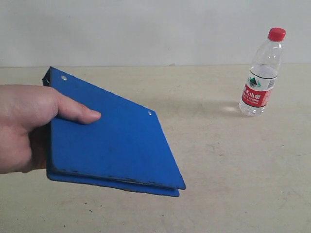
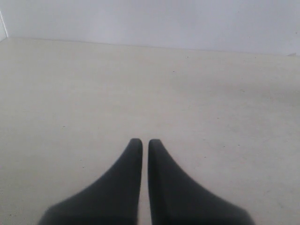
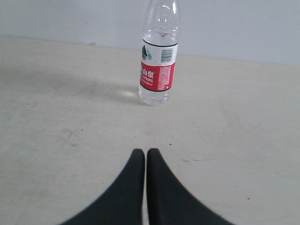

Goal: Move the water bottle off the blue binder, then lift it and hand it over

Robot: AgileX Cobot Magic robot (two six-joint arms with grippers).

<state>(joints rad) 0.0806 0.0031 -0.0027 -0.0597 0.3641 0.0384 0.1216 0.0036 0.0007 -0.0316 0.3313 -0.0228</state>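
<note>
The water bottle stands upright on the table at the far right, red cap on top, apart from the binder. It also shows in the right wrist view as the water bottle, some way ahead of my right gripper, which is shut with nothing in it. The blue binder is held tilted above the table at the left by a person's hand, thumb on its cover. My left gripper is shut and empty over bare table. Neither gripper shows in the exterior view.
The beige table runs back to a pale wall. The person's hand and the raised binder fill the left half of the exterior view.
</note>
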